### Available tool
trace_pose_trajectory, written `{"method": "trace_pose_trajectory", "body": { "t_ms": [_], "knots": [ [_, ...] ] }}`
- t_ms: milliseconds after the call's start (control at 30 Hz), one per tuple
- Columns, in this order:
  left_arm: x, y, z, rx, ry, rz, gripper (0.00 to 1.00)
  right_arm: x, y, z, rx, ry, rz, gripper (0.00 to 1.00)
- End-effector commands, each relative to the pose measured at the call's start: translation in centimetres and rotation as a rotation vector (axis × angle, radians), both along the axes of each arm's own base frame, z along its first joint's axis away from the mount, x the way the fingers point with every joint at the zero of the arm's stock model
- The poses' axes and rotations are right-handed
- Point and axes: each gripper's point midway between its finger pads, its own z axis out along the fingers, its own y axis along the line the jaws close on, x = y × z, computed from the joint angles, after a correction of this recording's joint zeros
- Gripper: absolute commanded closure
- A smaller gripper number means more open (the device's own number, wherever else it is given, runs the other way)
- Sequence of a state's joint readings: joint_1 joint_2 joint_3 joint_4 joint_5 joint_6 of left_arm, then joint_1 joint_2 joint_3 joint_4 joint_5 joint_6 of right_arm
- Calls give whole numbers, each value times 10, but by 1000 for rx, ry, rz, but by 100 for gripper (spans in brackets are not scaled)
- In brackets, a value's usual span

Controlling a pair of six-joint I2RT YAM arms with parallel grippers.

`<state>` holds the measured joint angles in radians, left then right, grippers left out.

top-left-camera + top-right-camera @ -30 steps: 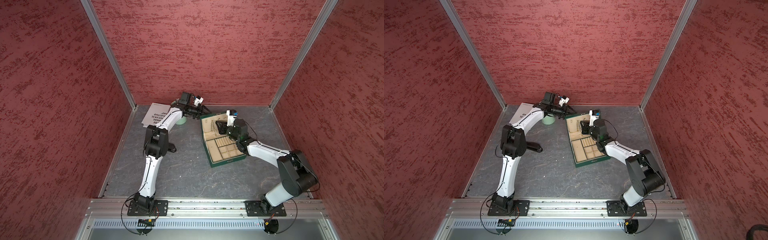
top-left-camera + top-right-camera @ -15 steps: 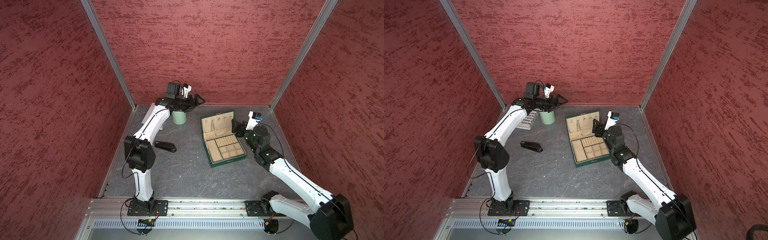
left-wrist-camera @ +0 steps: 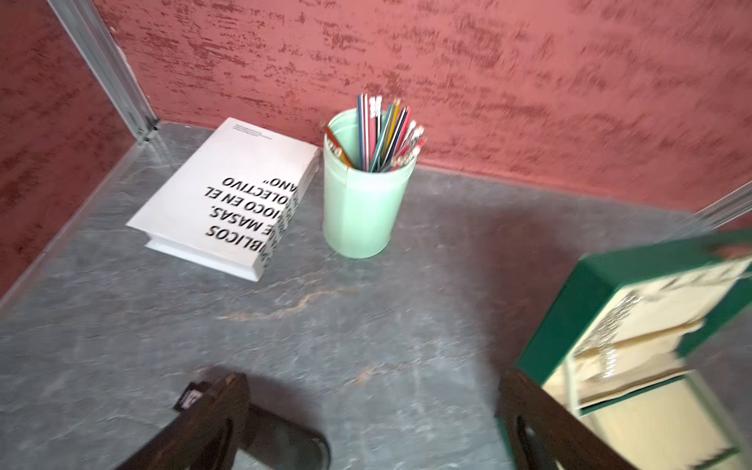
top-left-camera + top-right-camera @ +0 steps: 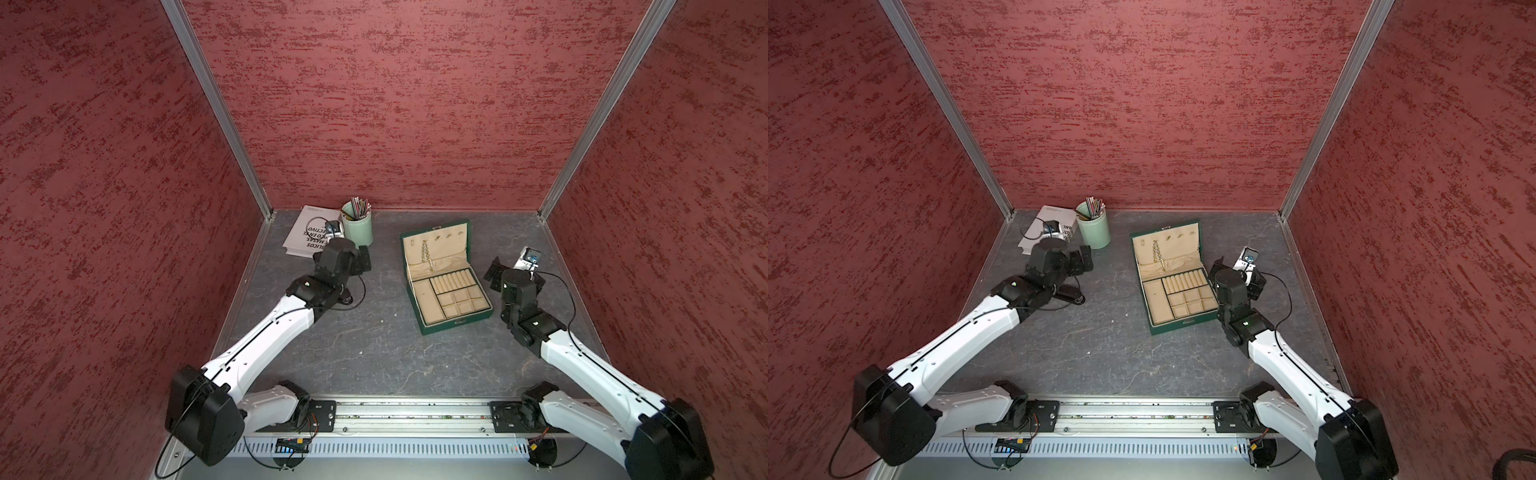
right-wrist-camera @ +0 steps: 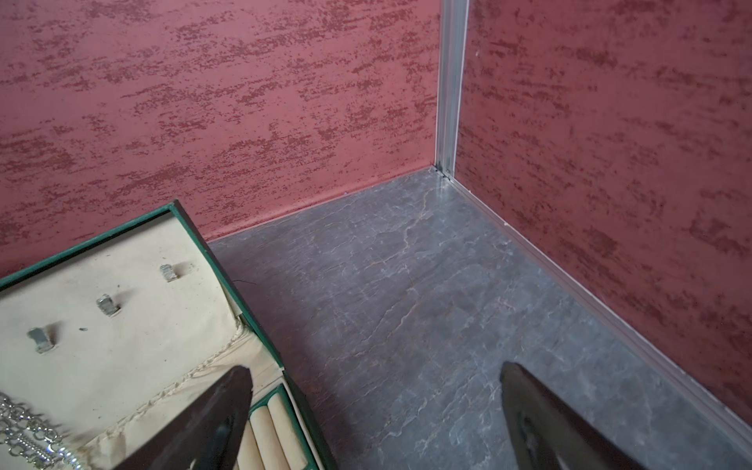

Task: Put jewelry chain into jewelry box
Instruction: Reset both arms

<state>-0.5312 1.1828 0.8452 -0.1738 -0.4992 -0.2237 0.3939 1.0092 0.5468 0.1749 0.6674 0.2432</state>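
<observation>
The dark green jewelry box (image 4: 455,326) (image 4: 1183,328) stands open mid-table, lid upright, in both top views. The silvery jewelry chain (image 4: 424,251) (image 4: 1156,251) hangs inside the lid against the beige lining, with no gripper on it. My left gripper (image 4: 365,259) (image 3: 372,378) is open and empty, left of the box near the cup. In the left wrist view the box (image 3: 569,309) and chain (image 3: 610,325) are blurred. My right gripper (image 4: 515,274) (image 5: 374,368) is open and empty beside the box's right wall (image 5: 195,236). The chain (image 5: 24,431) shows at that view's edge.
A mint-green pencil cup (image 4: 357,226) (image 3: 362,203) and a white book (image 4: 309,237) (image 3: 228,195) sit at the back left corner. A black stapler (image 4: 1069,296) lies under the left arm. Red walls close in three sides.
Both grippers have pulled back from the box lid and opened wide. The chain stays hanging in the lid, free of both.
</observation>
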Motion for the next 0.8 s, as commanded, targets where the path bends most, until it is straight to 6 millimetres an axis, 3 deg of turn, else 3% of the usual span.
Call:
{"method": "trace_pose_trajectory", "body": {
  "t_ms": [0,67,133,233,300,433,533,633,767],
  "knots": [
    [6,37,15,239,-239,137,0,15,6,20,-233,-119,162,1],
    [8,51,-2,186,-233,126,0,23,-6,5,-238,-40,164,1],
    [18,61,-26,130,-155,9,0,31,-13,-16,-226,33,179,1],
    [33,92,-55,61,-63,16,0,38,-20,-37,-215,37,152,1],
    [40,100,-72,27,-37,-11,0,42,-22,-57,-187,35,135,1],
    [43,96,-91,-2,-89,-100,0,39,-18,-73,-210,-69,168,1],
    [45,86,-93,29,-122,-176,0,39,-22,-83,-190,-61,166,1],
    [50,102,-102,-32,-112,-125,0,45,-26,-88,-152,-34,178,1],
    [38,131,-107,-62,-207,16,0,46,-27,-99,-143,-28,181,1]
  ]
}}
